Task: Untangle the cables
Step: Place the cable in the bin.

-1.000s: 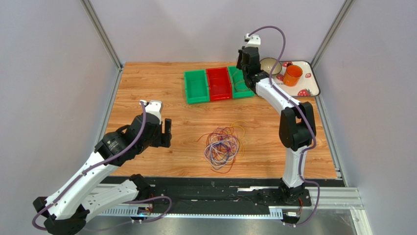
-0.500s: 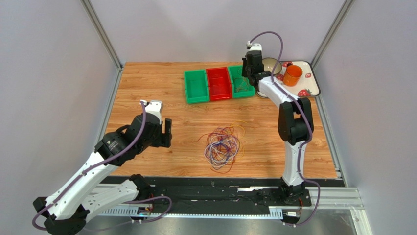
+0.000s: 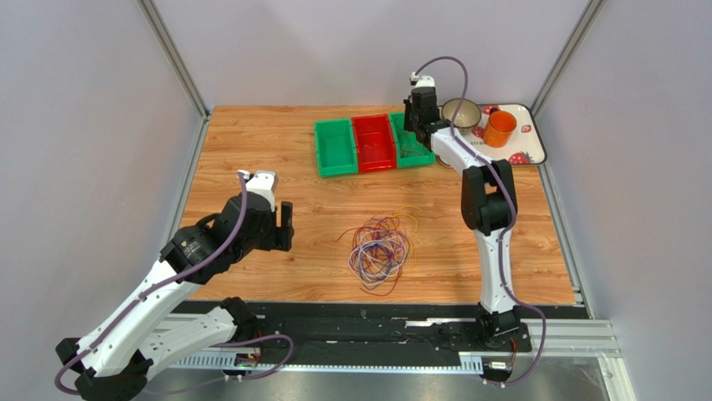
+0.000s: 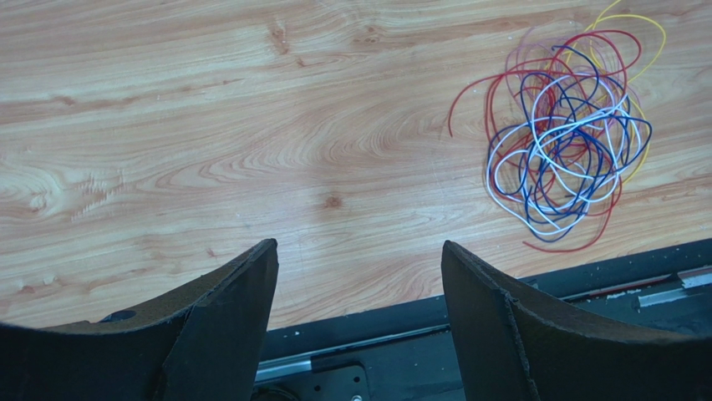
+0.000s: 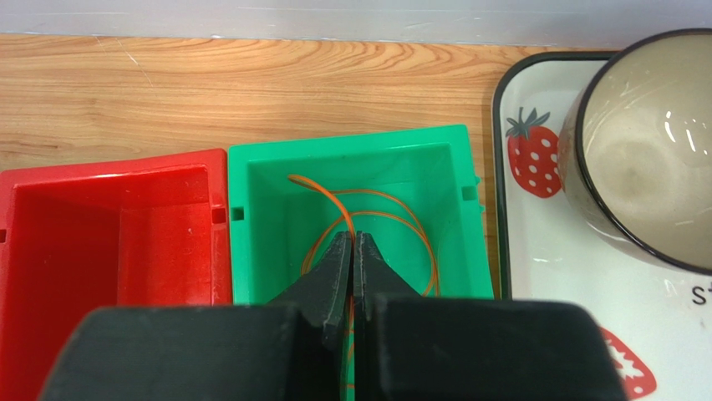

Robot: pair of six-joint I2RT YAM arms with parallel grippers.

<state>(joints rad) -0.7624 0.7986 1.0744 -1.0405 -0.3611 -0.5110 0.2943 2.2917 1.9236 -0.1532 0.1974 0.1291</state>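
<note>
Progress: early. One orange cable (image 5: 393, 200) is out of the tangle and lies looped in the right green bin (image 5: 347, 138) at the desk's (image 3: 251, 159) far edge. The rest of the cables (image 3: 382, 251) sit in one knotted pile (red, blue, white, purple, yellow) near the middle of the near edge. The red bin (image 3: 373, 142) and left green bin (image 3: 335, 147) look empty, so most of the sorting is left.

Right gripper (image 5: 354, 238): jaws fully closed, tips above the right green bin. An orange strand runs up between the fingers, so it looks pinched on the orange cable and not let go yet. Likely step: release, then go back for the next one.

Left gripper (image 4: 359, 251): jaws spread wide, nothing between them. It hangs above bare wood toward the near-left of the desk, well apart from the pile, which sits off to its right in the wrist view.

Room: open wood all round the pile on the left, far and right sides. The near side is tight, with the pile close to the desk's near edge and the black rail. The far-right corner is crowded: tray (image 3: 535, 142) with bowl (image 3: 461, 111) and orange cup (image 3: 500, 129) just beside the right green bin. The right arm should pull back clear of those. The bins' row leaves a free lane from the far edge to the pile.
</note>
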